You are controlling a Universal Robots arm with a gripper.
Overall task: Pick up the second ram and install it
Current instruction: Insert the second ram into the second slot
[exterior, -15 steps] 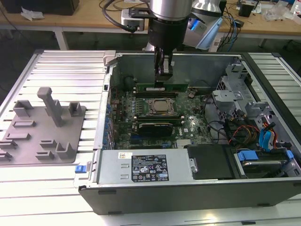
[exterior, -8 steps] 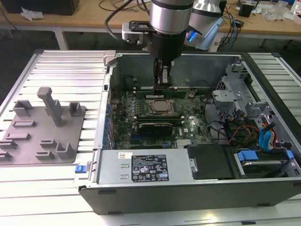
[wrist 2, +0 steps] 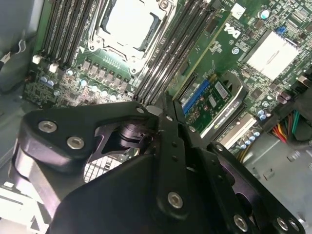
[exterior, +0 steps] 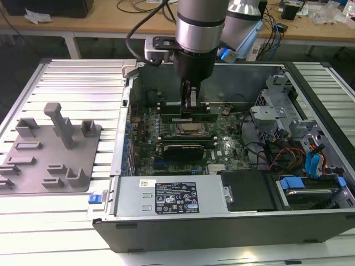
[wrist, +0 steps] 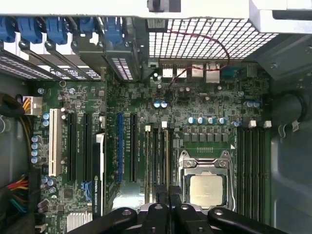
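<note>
While the claw (exterior: 190,106) hangs with its fingers drawn all but together, I find the second ram (exterior: 208,117) held between its tips. The ram hangs on edge above the board, long axis running across the exterior view.

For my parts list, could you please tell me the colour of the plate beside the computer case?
The plate is grey; exterior view.

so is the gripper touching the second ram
Yes. In the exterior view the gripper ends at the top edge of the second ram, which it holds between its fingertips.
</note>
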